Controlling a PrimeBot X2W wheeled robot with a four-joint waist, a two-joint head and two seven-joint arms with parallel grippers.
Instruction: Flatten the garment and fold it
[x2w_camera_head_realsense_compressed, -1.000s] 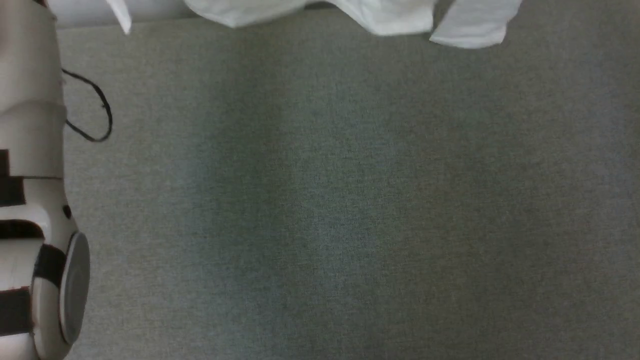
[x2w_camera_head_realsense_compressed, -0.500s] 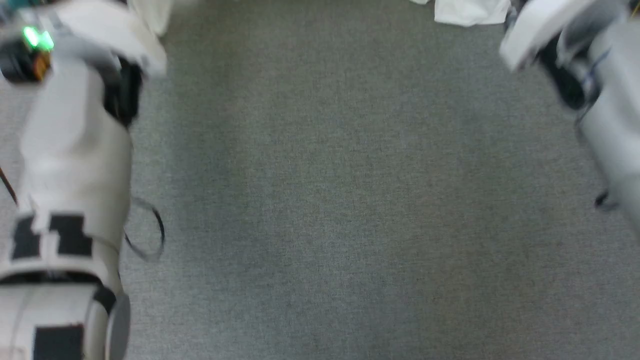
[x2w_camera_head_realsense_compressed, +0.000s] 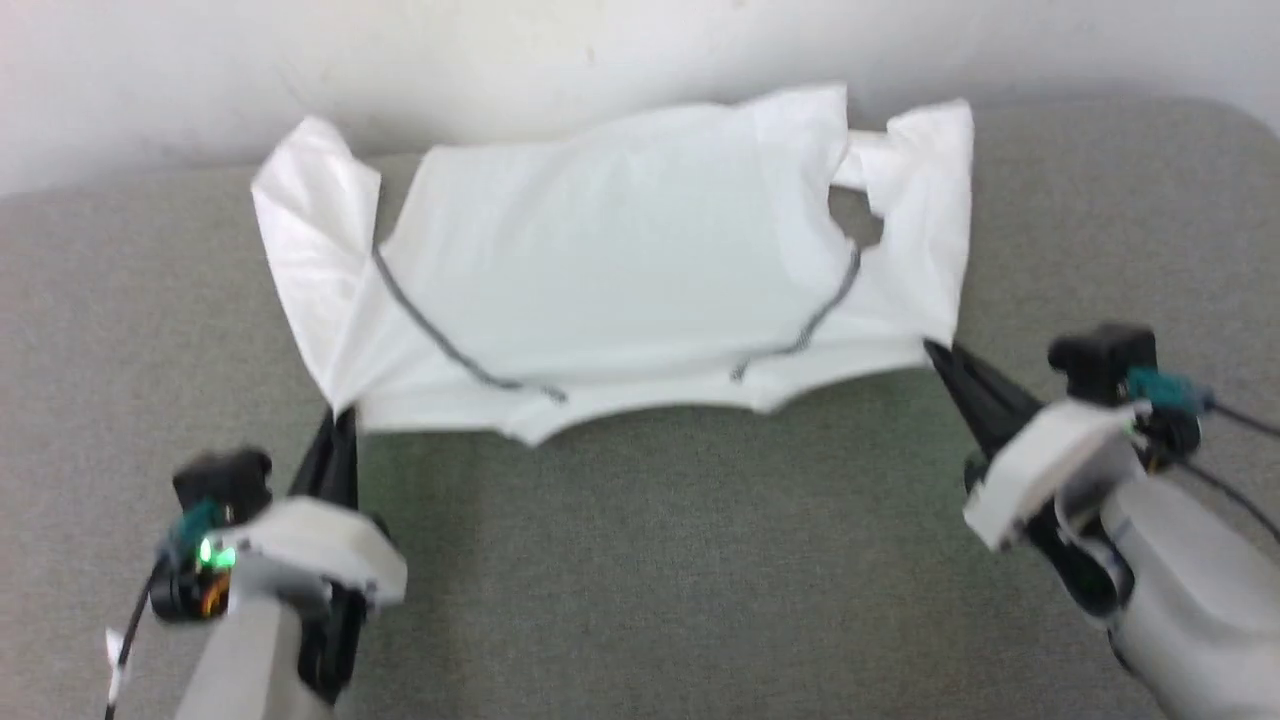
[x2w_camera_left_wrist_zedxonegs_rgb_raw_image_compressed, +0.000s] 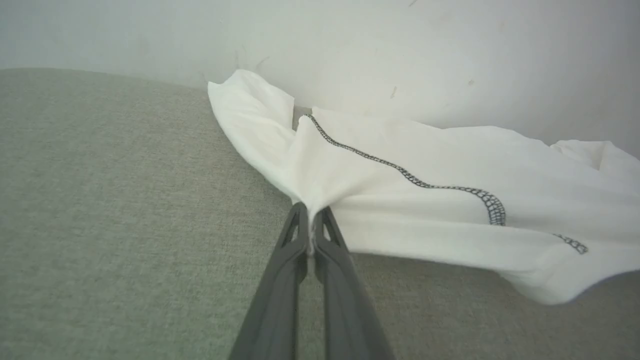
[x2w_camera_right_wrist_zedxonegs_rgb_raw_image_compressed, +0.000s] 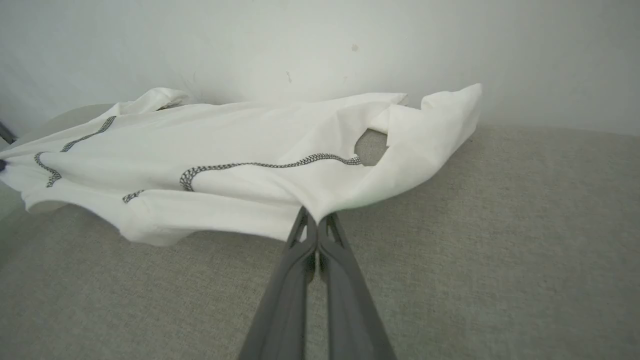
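Both hands are clenched on the shirt (x2w_camera_head_realsense_compressed: 620, 260). The left hand (x2w_camera_head_realsense_compressed: 336, 418) pinches a bunched corner at its near left, and the right hand (x2w_camera_head_realsense_compressed: 932, 347) pinches a corner at its near right. The shirt hangs stretched between them with its near edge lifted off the grey tabletop (x2w_camera_head_realsense_compressed: 650, 580) and its far part reaching toward the white wall (x2w_camera_head_realsense_compressed: 600, 50).

This looks like the flattening step. To do it well, I would hold even tension between the hands and lower them together at one height. Drawing the cloth toward the robot as it lands should stop the sagging middle of the near edge from tucking under. The sleeve on the left (x2w_camera_head_realsense_compressed: 310, 230) stands folded up and the sleeve on the right (x2w_camera_head_realsense_compressed: 925, 200) curls over a gap, so both will likely need smoothing.

Room is tight at the far side, where cloth meets wall. The near tabletop offers wide room, so pulling back seems safer. Thin fabric may slip from such small pinches if tugged hard.
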